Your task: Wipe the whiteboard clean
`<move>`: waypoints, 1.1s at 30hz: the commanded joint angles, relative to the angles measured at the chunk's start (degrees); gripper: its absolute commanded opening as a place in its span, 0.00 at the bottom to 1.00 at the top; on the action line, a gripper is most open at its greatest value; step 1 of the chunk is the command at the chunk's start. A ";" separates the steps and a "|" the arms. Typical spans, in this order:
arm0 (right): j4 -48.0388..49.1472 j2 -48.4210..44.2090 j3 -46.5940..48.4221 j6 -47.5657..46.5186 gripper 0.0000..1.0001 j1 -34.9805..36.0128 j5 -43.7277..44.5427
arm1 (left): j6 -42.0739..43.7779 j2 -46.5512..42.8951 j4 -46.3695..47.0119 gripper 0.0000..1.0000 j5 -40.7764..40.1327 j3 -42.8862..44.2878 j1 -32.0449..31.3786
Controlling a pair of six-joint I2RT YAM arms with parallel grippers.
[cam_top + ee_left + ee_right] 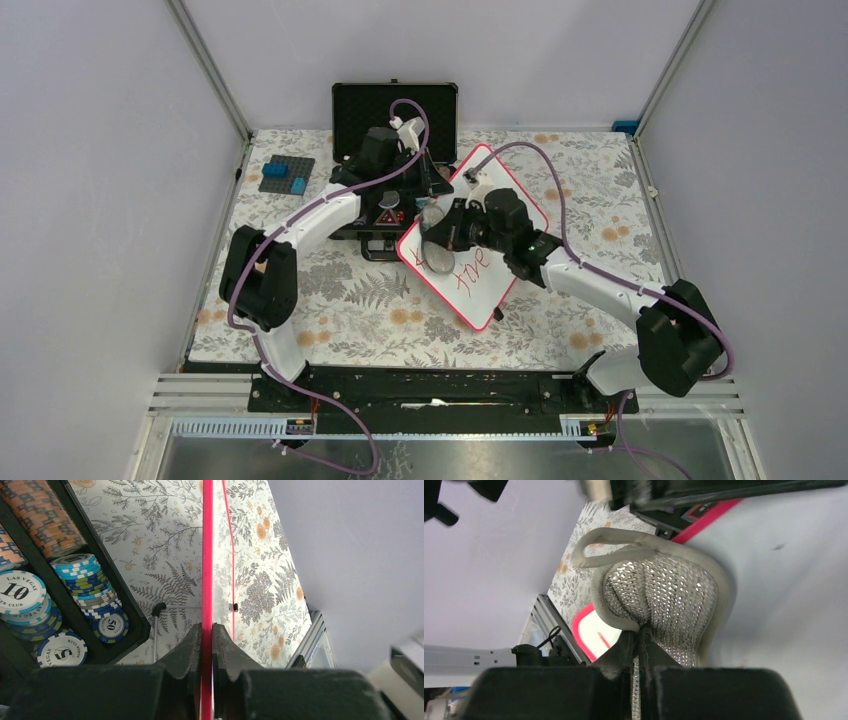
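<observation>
The whiteboard (497, 170) with its red-pink rim lies diagonally at the table's middle, its far end propped up near the black case. Red handwriting (470, 272) shows on its near half. My left gripper (441, 178) is shut on the board's upper left rim; in the left wrist view the pink rim (207, 555) runs straight between the fingers of that gripper (207, 626). My right gripper (447, 232) is shut on a silvery mesh pad (433, 222) with a beige border and presses it on the board's left part. The right wrist view shows this gripper (638, 630), the pad (664, 595) and the white board (784, 605).
A black case with poker chips (125, 625) stands open behind the board, its lid (395, 110) upright. A grey baseplate with blue bricks (287, 174) lies at the back left. Grey walls enclose the flowered tablecloth (350, 310).
</observation>
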 commanded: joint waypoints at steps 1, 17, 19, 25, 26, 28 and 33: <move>-2.64 1.41 -2.41 1.89 0.00 -8.02 -5.32 | 2.19 -1.51 -2.93 0.00 2.27 0.33 -1.63; -10.79 -1.34 -5.26 -0.76 0.00 -3.02 1.01 | 1.24 -1.29 -2.65 0.00 3.26 0.31 -1.62; -10.18 -1.03 -5.02 0.80 0.00 1.13 1.24 | 1.34 -1.46 -2.57 0.00 3.04 0.23 -1.62; -6.86 -3.85 -5.92 3.45 0.00 4.42 2.29 | 2.09 -1.50 -3.02 0.00 1.98 0.14 -1.61; -7.12 -5.11 -6.19 2.56 0.00 4.25 4.26 | 2.09 -1.44 -3.09 0.00 2.06 0.19 -1.67; -8.01 -6.58 -6.71 1.49 0.00 1.95 5.55 | 2.00 -1.48 -3.02 0.00 2.18 0.11 -1.65; -9.67 -6.10 -7.77 -0.57 0.00 -10.04 0.58 | 2.05 -1.58 -3.02 0.00 2.08 0.10 -1.70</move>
